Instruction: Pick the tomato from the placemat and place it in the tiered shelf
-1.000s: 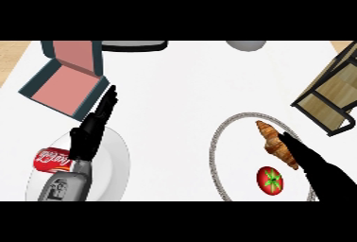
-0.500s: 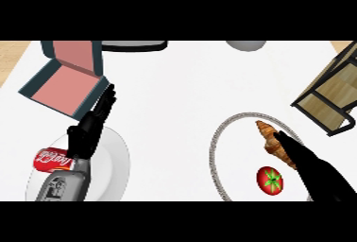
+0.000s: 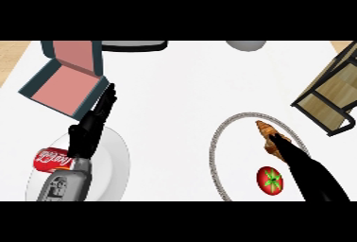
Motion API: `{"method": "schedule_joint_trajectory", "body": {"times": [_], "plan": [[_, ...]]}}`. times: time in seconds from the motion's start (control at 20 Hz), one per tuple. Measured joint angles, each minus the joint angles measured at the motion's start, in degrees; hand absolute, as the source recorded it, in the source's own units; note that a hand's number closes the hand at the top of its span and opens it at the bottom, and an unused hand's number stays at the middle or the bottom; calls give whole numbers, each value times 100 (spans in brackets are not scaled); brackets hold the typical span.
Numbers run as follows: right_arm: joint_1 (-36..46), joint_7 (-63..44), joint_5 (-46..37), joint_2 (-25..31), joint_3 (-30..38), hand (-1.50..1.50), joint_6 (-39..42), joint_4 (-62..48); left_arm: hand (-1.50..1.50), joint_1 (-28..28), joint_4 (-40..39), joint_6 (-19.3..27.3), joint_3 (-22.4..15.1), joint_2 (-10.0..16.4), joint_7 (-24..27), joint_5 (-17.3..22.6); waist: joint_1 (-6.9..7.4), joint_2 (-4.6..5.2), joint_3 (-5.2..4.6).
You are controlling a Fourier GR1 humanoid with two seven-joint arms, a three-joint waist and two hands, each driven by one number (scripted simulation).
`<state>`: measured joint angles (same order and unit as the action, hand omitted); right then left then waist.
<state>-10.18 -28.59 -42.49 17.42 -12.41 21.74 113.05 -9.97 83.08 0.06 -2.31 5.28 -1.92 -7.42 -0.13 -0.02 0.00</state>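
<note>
White counter top [image 3: 188, 80], viewed from pretty much straight above. The tomato [image 3: 271, 180] is parked in the lower right of the frame, on the round grey-rimmed placemat [image 3: 213, 156], with nothing wrapped around it. Just above it, a croissant [image 3: 265, 134] is laid on the same mat. The right hand [image 3: 303, 165] is stretched in from the lower right corner, fingers held straight, tips over the croissant; actual contact can't be told. The tiered shelf [image 3: 335, 90] is found at the right edge, well apart from the tomato. Over at the left, the left hand [image 3: 90, 125] is held flat, fingers straight, partly over a white plate [image 3: 118, 160] beside a red can [image 3: 52, 159]. A pink-lined box [image 3: 66, 80] is sat upper left.
</note>
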Motion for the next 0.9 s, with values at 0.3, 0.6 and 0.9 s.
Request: {"method": "schedule_joint_trajectory", "body": {"times": [0.3,0.6,0.9], "plan": [[-65,273,-249,-219,-48,-150,-133,-260,0,83,78,-68,24,-33,21,-39,1,0,2],[-45,536,-433,-325,-35,150,-198,-556,0,26,-41,-162,154,9,83,-23,-2,-15,-16],[-130,880,-760,-97,-174,150,-160,-551,0,63,133,-164,126,-27,-30,-59,5,-31,-32]]}}
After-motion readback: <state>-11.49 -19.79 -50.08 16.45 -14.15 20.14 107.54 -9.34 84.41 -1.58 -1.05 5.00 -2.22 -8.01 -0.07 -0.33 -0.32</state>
